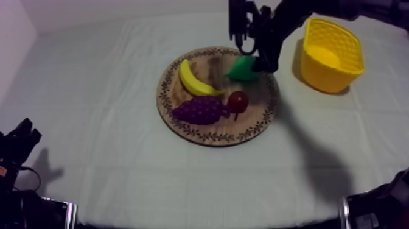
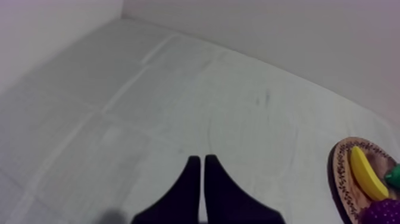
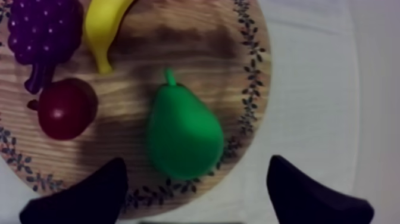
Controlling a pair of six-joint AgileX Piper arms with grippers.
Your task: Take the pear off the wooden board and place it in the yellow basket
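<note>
Right gripper [image 3: 196, 162] open at the pear [image 3: 183, 134], which lies on the wooden board [image 3: 196, 42].

The two black fingers [image 3: 83, 193] of the right gripper stand wide apart, one at each side of the pear's thick end, and do not touch it. The green pear lies on its side at the board's rim, on the side nearest to the yellow basket [image 1: 328, 76], with its stem towards the board's middle. Just beside the pear, more to the middle of the board, lies the small red fruit [image 3: 65, 108]; beyond it lie the grapes [image 3: 41, 30] and the banana [image 3: 107, 27]. The basket stands on the cloth [image 2: 149, 107] near the board, not touching it. The left gripper [image 2: 199, 164] has its fingers together as a narrow wedge with nothing between them, over bare cloth, well apart from the board.
</note>
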